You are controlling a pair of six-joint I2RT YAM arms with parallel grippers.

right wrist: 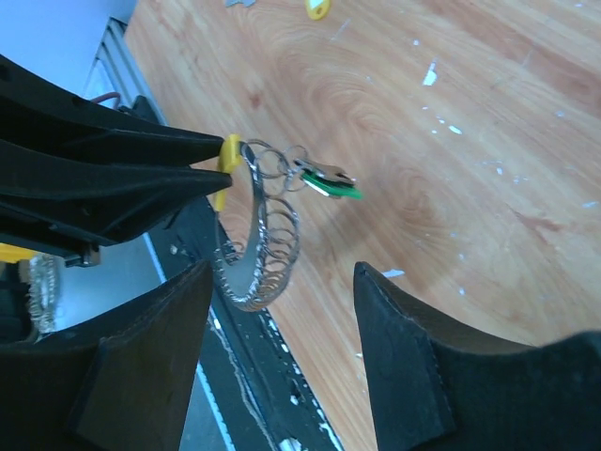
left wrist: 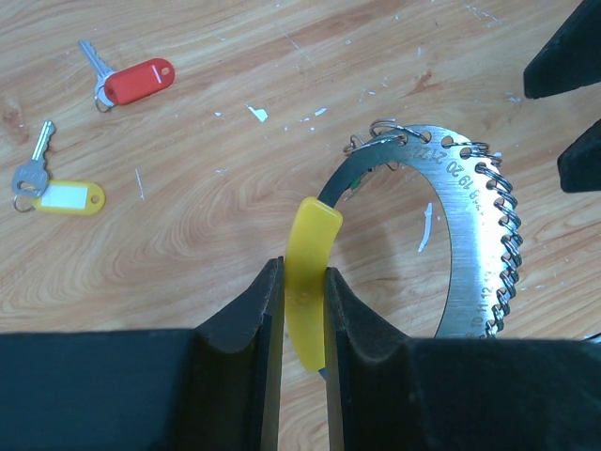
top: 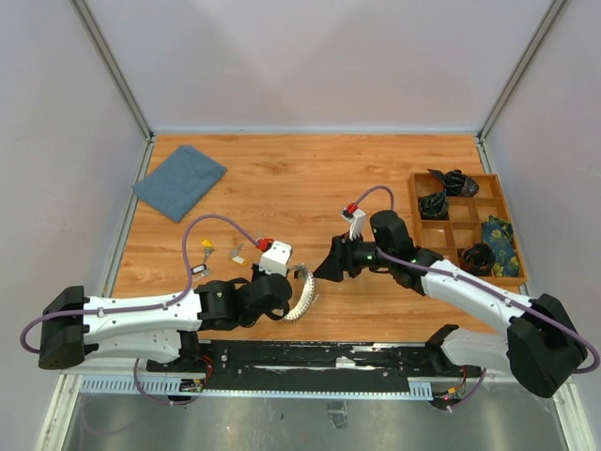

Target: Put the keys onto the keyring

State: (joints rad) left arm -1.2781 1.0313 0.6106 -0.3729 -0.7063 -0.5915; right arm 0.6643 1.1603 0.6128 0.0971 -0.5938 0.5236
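The keyring [left wrist: 467,224] is a curved metal band fringed with small wire rings, held just above the table. My left gripper [left wrist: 305,271] is shut on its yellow tag [left wrist: 310,246]. In the top view it [top: 302,293] hangs from the left gripper [top: 286,291] near the front edge. A green tag [right wrist: 334,186] hangs from its far end. My right gripper [right wrist: 282,272] stands open just right of the ring [right wrist: 264,246] and holds nothing; in the top view this gripper [top: 324,269] sits just right of the keyring. Loose keys lie to the left: a red-tagged one [left wrist: 133,81] and a yellow-tagged one [left wrist: 56,195].
A blue cloth [top: 178,180] lies at the back left. A wooden compartment tray [top: 410,211] with black cable bundles [top: 449,181] stands on the right. More small keys [top: 207,246] lie left of the left gripper. A black rail [top: 310,357] runs along the near edge.
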